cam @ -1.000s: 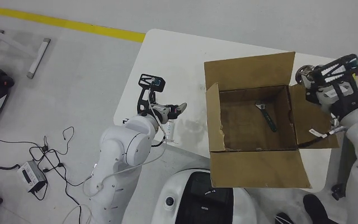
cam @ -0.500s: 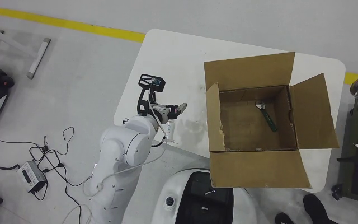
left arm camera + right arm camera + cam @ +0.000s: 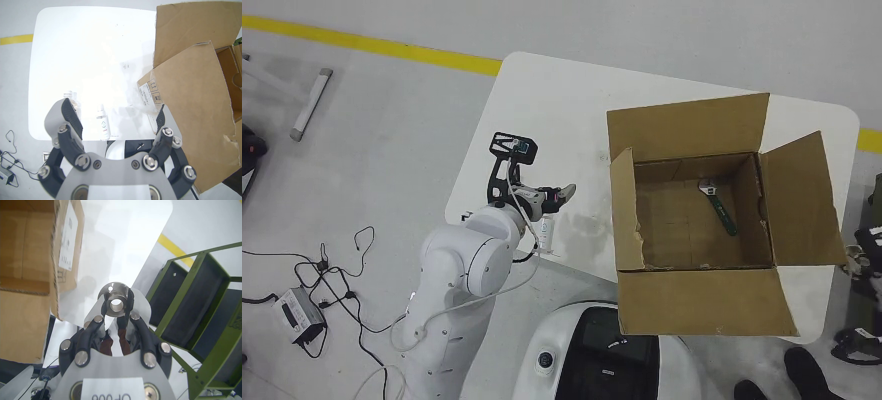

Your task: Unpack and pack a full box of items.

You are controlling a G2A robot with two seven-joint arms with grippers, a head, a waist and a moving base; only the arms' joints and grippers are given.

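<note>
The left claw hung spread above the desk's near-left corner. Under it a small spray bottle lay at the near edge, with clear bottles just beside it. The open box sat on the desk's right half, flaps out, a wrench on its floor toward the far-right corner. At the desk's right edge the right claw pinched a metal bushing, near a green rack.

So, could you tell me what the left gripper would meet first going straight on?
Probably the small white bottle at the table's edge, in line between the left gripper's open jaws; depth unclear.
</note>
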